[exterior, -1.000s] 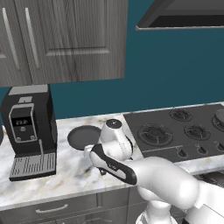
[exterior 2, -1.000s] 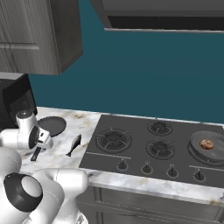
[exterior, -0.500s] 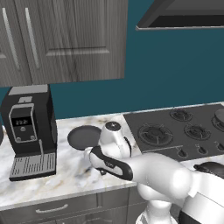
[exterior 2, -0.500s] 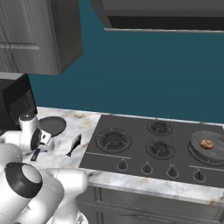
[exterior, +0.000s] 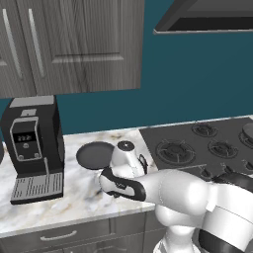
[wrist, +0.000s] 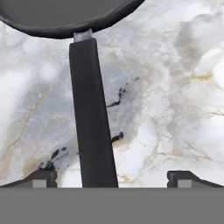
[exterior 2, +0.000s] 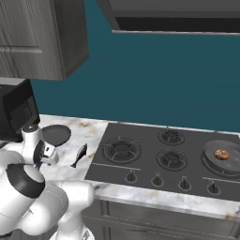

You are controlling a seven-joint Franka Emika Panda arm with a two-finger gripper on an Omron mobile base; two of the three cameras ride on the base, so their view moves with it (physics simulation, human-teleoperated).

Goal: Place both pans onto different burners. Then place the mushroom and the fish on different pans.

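**Pan handle lined up between wide-open jaws**

Gripper (wrist: 111,177) hangs low over the marble worktop (wrist: 166,87) with its jaws spread as wide as they go and nothing held. In the hand view the straight black handle (wrist: 92,122) of the empty pan (exterior: 95,154) runs between the two tips, nearer the left one than the right, and the pan's round body sits at the top edge. This pan lies on the worktop between the coffee machine (exterior: 33,141) and the cooktop (exterior 2: 159,154), not yet on a burner (exterior 2: 122,150).

The second pan (exterior 2: 224,158) already rests on the far right burner, with the mushroom (exterior 2: 221,153) inside it. The fish (exterior 2: 79,155) lies on the worktop just beside the cooktop's left edge, near the empty pan.

Risks from here, as I judge them:

- The handle sits off-centre in the jaws, so closing could push it sideways and spin the pan before the grip bites.
- A hold far out on a thin handle leaves the pan's weight hanging; it may droop or twist in the lift.
- The fish lies on the path to the nearest burner, so a low carry could knock it along the worktop.
- Setting the pan down tilted on the raised grates may leave it rocking.
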